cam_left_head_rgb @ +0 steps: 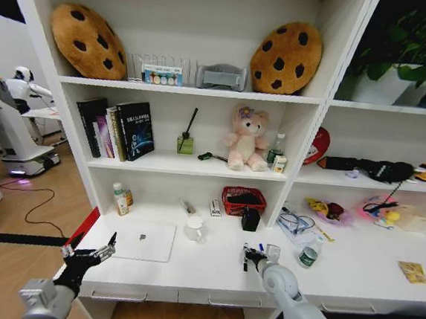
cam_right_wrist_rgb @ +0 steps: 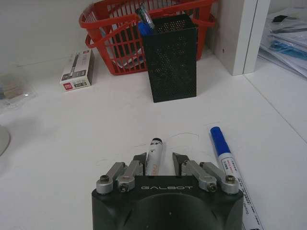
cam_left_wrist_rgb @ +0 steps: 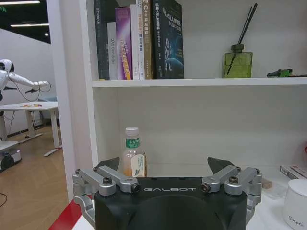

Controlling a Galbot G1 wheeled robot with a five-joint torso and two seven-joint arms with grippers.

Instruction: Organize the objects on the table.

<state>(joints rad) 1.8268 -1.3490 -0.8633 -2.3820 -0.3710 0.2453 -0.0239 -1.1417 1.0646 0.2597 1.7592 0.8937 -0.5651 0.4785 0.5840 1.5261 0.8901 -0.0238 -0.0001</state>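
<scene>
— Where is the right gripper [cam_right_wrist_rgb: 159, 160], and what is it doing?

— Low over the white desk [cam_left_head_rgb: 211, 267], near its front edge. Its fingers [cam_right_wrist_rgb: 139, 162] stand narrow, one on each side of a pen with a white barrel [cam_right_wrist_rgb: 154, 156]; whether they actually press it, I cannot tell. In the head view the gripper [cam_left_head_rgb: 248, 254] sits just before the middle of the desk.

— And beside it?

— A blue-capped marker [cam_right_wrist_rgb: 225, 160] lies flat on the desk just next to the gripper, apart from the pen. Farther back stands a black mesh pen holder [cam_right_wrist_rgb: 171, 57] with a blue pen [cam_right_wrist_rgb: 144, 23] in it, and behind that a red basket [cam_right_wrist_rgb: 110, 28]. A small white box [cam_right_wrist_rgb: 78, 70] lies beside the basket.

— The left gripper?

— The left gripper [cam_left_head_rgb: 89, 252] hovers at the desk's left end with its fingers spread wide — nothing between them. Past it, a small bottle [cam_left_wrist_rgb: 133, 154] stands by the shelf wall.

— The rest of the desk?

— The silver laptop [cam_left_head_rgb: 143, 240] lies closed on the left part, a white mug [cam_left_head_rgb: 194, 229] beyond it. The green-labelled bottle [cam_left_head_rgb: 308, 255] stands right of the right gripper, and the yellow packet [cam_left_head_rgb: 413, 272] lies far right.
</scene>
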